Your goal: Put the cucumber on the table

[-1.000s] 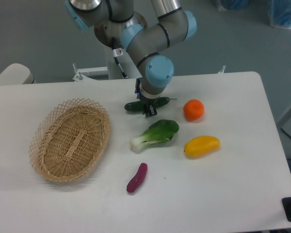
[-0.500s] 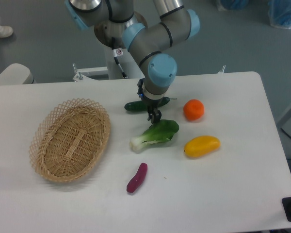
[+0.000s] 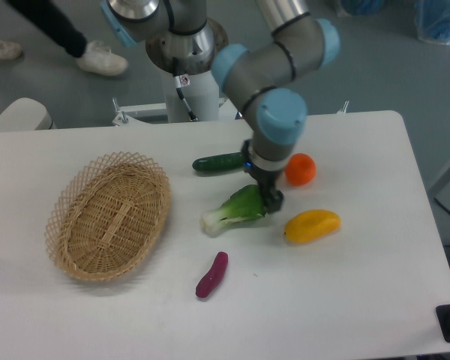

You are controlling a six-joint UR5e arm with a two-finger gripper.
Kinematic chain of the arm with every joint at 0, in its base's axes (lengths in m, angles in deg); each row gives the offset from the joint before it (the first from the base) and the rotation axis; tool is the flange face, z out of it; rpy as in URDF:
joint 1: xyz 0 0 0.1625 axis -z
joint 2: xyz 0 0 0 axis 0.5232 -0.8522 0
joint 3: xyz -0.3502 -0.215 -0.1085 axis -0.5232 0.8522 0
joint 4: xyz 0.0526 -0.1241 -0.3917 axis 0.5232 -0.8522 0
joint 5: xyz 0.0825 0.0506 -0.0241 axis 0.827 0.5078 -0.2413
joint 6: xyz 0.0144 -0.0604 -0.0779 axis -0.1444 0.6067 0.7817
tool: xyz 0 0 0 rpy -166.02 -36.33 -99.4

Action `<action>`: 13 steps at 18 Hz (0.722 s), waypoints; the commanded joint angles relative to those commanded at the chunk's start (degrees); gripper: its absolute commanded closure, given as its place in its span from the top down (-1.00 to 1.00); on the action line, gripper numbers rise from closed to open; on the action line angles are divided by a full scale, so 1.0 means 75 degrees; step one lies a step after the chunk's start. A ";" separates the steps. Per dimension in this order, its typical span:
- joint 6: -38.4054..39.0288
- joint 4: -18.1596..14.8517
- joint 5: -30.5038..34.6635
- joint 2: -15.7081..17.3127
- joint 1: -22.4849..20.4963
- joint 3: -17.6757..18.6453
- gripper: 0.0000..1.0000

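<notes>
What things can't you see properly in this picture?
From the camera:
- The cucumber's right end and stem, hidden behind the robot arm.
- Part of the orange, covered by the arm.
- The pincer: too small and dark to tell whether it is open or shut.

The arm reaches in from its base beyond the far edge of the bench, near the middle of that edge. Its grey links with light blue joint caps bend forward and toward the right edge, ending in a blue-capped wrist that hangs over the middle of the bench. From the wrist a short dark section points straight down, carrying the gripper [image 3: 272, 199]. The gripper is raised, well above the bench surface, roughly midway between the far and near edges and slightly toward the right. Its fingers are small and dark from this view, so their spacing cannot be made out.
</notes>
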 joint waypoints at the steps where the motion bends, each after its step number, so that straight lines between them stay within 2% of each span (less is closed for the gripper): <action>1: 0.0011 -0.0199 0.0000 -0.0199 0.0000 -0.0375 1.00; 4: 0.0012 -0.0668 0.0000 -0.0820 0.0000 -0.1500 1.00; 7: 0.0000 -0.0834 -0.0012 -0.1430 0.0000 -0.2497 1.00; 13: 0.0058 -0.0834 -0.0012 -0.2145 0.0000 -0.3541 1.00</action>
